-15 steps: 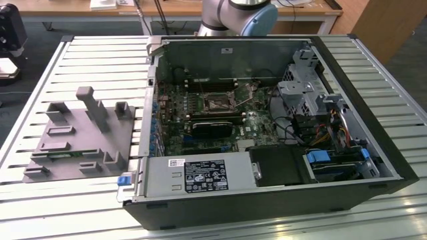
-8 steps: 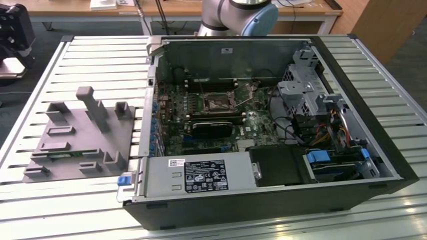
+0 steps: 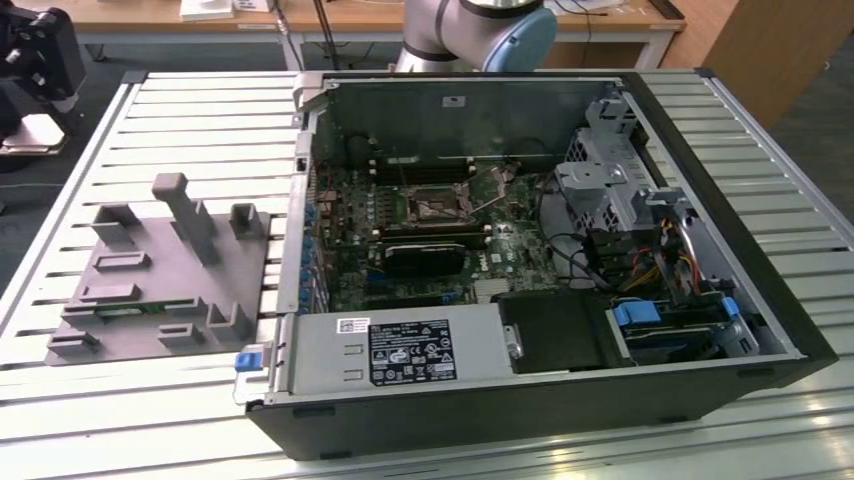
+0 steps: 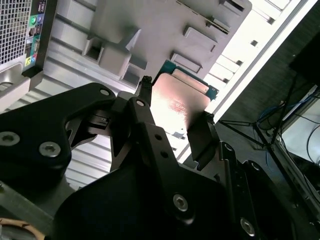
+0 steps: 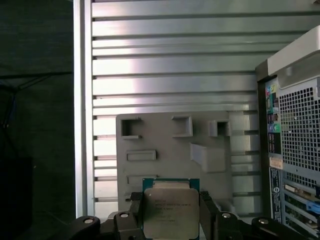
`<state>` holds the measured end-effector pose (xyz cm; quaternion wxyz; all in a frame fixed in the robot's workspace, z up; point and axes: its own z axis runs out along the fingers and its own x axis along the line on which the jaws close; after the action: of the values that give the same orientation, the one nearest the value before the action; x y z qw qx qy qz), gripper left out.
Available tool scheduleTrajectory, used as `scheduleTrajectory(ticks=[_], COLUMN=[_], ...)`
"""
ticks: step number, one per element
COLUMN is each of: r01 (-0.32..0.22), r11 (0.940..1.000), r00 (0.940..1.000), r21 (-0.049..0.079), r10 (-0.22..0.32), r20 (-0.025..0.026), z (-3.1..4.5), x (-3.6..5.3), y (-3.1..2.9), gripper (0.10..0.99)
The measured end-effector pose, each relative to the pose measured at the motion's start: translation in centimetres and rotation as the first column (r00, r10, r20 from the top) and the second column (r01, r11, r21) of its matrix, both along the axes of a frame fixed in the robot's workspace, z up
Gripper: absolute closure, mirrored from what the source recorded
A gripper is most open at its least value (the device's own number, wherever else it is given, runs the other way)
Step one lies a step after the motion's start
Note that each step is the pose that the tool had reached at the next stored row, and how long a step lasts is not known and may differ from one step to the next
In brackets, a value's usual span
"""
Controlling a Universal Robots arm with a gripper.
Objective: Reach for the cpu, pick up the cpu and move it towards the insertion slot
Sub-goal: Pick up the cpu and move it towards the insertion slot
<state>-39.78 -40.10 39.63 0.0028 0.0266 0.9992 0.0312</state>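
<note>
The cpu [image 5: 170, 212] is a flat square chip with a silvery top and a green edge. It sits between the black fingers [image 5: 134, 210] of my gripper [image 5: 170, 216], which is shut on it from two opposite sides. In the second wrist view the cpu [image 4: 177, 102] reflects light, clamped in the gripper [image 4: 175, 120]. It hangs well above the grey fixture [image 5: 170, 145]. The insertion slot [image 3: 434, 205], a square metal-framed socket with a dark centre, lies on the motherboard inside the open computer case [image 3: 694, 150].
The grey fixture [image 3: 160, 270] with upright posts lies on the slatted metal table [image 3: 174, 110], at the exterior view's left of the case. A black block [image 3: 424, 257] sits below the socket. Cables and drive cages [image 3: 627, 200] crowd the case's right side. The arm's base [image 3: 481, 30] stands behind the case.
</note>
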Motion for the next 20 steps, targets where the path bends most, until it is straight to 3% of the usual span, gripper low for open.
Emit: scheduleTrajectory(ticks=[20], r01=[0.009], r11=[1.0], r00=[1.0], r21=[0.0], r10=[-0.009], r20=[0.0001], z=[-0.35], x=[3.84], y=[-0.02], gripper=[0.549])
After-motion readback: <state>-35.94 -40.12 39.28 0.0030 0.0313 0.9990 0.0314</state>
